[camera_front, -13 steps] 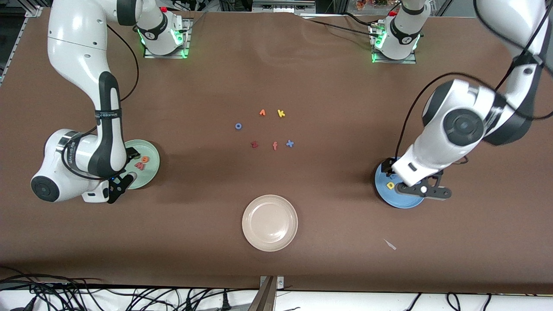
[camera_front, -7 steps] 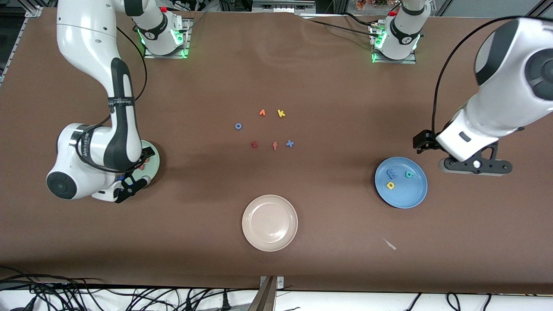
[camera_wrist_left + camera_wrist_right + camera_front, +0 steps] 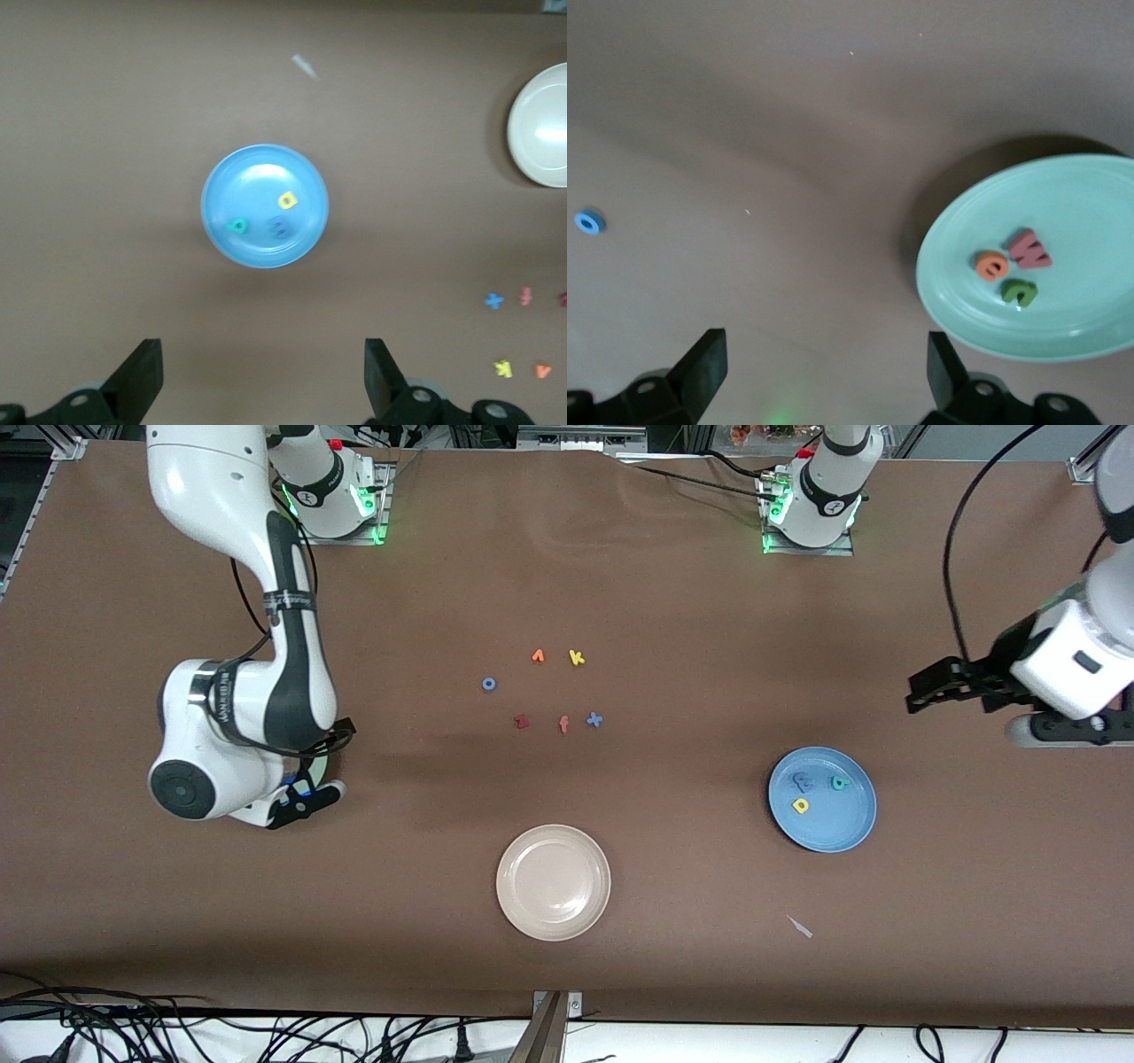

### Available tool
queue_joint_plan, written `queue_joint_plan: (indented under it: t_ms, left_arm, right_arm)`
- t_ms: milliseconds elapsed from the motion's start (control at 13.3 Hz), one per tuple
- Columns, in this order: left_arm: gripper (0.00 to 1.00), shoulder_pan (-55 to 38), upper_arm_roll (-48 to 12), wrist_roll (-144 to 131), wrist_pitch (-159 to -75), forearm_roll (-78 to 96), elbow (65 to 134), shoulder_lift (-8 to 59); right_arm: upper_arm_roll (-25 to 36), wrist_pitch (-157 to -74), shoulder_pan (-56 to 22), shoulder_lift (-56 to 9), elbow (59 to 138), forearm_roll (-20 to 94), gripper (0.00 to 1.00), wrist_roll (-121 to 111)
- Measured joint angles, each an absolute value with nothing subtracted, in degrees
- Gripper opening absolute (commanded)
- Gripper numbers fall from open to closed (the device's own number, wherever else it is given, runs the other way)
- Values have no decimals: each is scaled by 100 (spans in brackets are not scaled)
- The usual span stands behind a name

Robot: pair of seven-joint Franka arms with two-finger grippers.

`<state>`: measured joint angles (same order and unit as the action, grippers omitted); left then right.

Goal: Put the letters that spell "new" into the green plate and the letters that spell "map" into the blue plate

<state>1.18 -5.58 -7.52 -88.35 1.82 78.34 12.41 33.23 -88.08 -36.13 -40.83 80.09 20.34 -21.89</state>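
The green plate [image 3: 326, 755] seems mostly hidden under the right arm.

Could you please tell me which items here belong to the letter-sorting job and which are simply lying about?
Job items:
- round mint-green plate holding foam n, e, w
- round bright blue plate holding foam m, a, p

Lying about:
- round beige plate
- six stray foam letters mid-table
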Motion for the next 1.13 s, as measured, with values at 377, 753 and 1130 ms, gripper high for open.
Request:
queue_joint_plan:
  t_ms: [377, 753, 1130]
  left_arm:
    - [100, -57, -380, -709, -9255, 214, 8976, 400]
    - [100, 87, -647, -707, -9317, 173, 9162, 297]
    - [100, 118, -671, -659, -9317, 172, 9254, 251]
  right_arm:
    - [1130, -8871, -2647, -2913, 8424, 205, 100, 97]
    - [-256, -9747, -1689, -1117, 9717, -297, 100, 1344]
    - [-331, -9781, -695, -22, 9907, -305, 100, 1243]
